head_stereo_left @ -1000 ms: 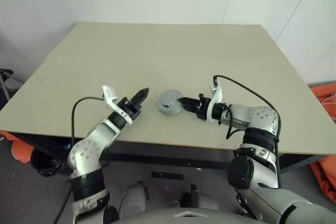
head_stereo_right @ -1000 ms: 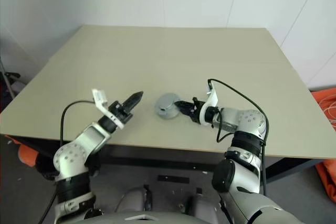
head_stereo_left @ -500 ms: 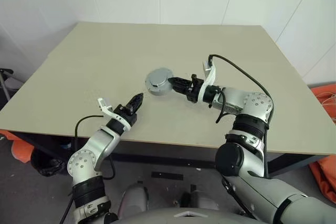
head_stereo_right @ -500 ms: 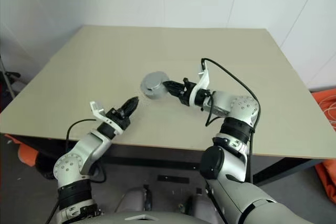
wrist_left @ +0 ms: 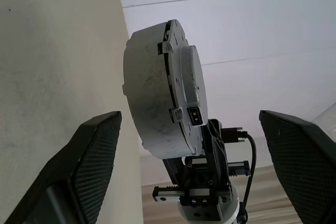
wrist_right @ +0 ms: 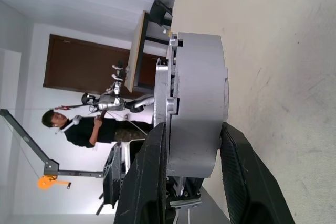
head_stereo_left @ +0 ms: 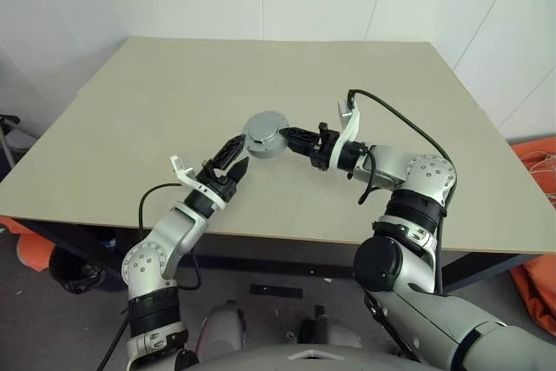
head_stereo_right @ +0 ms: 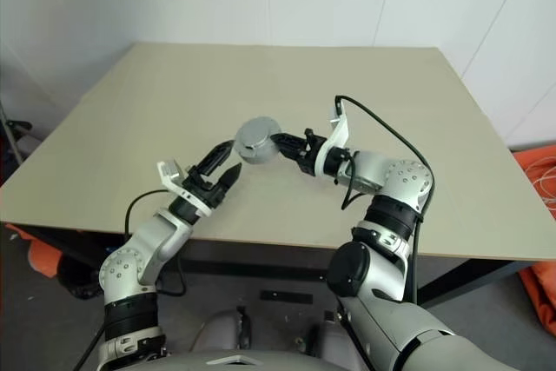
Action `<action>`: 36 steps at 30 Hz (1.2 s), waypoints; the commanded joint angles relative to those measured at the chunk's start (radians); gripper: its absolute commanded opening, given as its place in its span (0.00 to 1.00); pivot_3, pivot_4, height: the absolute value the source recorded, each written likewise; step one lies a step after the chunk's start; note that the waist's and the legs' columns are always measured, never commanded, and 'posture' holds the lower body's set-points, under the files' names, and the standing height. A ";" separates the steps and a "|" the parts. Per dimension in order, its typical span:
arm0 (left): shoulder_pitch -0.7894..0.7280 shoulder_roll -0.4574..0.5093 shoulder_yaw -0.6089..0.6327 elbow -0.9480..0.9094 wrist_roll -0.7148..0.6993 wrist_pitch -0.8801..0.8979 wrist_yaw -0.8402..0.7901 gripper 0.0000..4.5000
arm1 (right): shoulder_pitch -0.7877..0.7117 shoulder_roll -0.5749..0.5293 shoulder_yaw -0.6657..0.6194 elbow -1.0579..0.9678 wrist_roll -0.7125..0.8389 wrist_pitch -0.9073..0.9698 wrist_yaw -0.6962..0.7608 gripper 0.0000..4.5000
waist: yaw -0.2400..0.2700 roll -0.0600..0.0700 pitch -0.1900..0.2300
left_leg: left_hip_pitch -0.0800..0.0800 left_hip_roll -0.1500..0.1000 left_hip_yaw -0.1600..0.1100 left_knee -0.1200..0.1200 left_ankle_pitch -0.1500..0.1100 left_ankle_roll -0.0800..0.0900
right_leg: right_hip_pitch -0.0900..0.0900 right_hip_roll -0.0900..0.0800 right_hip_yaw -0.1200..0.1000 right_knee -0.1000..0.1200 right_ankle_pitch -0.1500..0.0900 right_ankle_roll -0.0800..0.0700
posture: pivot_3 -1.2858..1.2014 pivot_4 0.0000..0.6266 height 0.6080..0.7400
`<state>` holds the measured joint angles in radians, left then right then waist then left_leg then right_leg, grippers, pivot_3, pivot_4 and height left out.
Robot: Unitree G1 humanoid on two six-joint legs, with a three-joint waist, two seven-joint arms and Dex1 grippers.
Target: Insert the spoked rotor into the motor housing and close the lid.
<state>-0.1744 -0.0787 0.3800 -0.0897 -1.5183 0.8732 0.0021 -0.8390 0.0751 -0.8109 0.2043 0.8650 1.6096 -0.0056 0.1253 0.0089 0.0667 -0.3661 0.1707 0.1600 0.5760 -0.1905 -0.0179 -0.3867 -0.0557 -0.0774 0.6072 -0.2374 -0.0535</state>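
Right claw (head_stereo_left: 287, 135) grips motor housing (head_stereo_left: 265, 135) edgewise, tilted.

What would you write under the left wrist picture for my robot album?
The right gripper holds the closed motor housing up off the table just beyond the left gripper's open fingers.

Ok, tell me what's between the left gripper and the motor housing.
Nothing. In the left eye view, the open left gripper sits just short of the motor housing held by the right gripper; only bare table shows behind the gap.
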 commanded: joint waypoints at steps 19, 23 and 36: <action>-0.121 -0.042 -0.043 0.120 -0.016 -0.122 -0.065 0.99 | 0.026 0.033 0.068 -0.085 0.291 0.005 -0.127 0.27 | 0.001 0.000 0.000 | 0.000 0.000 0.000 0.002 0.000 0.000 | 0.001 0.000 0.000 0.000 0.001 0.002 | 0.52 0.00 1.00; -0.118 -0.039 -0.043 0.120 -0.020 -0.121 -0.064 0.90 | 0.028 0.031 0.069 -0.079 0.320 0.005 -0.156 0.27 | 0.000 0.000 0.000 | 0.000 0.000 0.000 0.002 0.000 0.000 | 0.001 0.000 0.000 0.001 0.001 0.002 | 0.52 0.00 1.00; -0.098 -0.024 -0.051 0.112 -0.047 -0.097 -0.048 0.48 | 0.035 0.034 0.080 -0.075 0.378 -0.004 -0.201 0.27 | 0.001 0.000 0.000 | 0.000 0.000 -0.001 0.003 0.000 0.000 | 0.001 0.000 0.000 0.001 0.001 0.002 | 0.52 0.00 1.00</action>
<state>-0.2723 -0.1012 0.3447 0.0441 -1.5583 0.7653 -0.0491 -0.7800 0.1012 -0.7424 0.1772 1.1772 1.6087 -0.2170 0.1261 0.0089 0.0666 -0.3661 0.1706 0.1592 0.5795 -0.1904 -0.0181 -0.3853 -0.0560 -0.0774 0.6084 -0.2361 -0.0513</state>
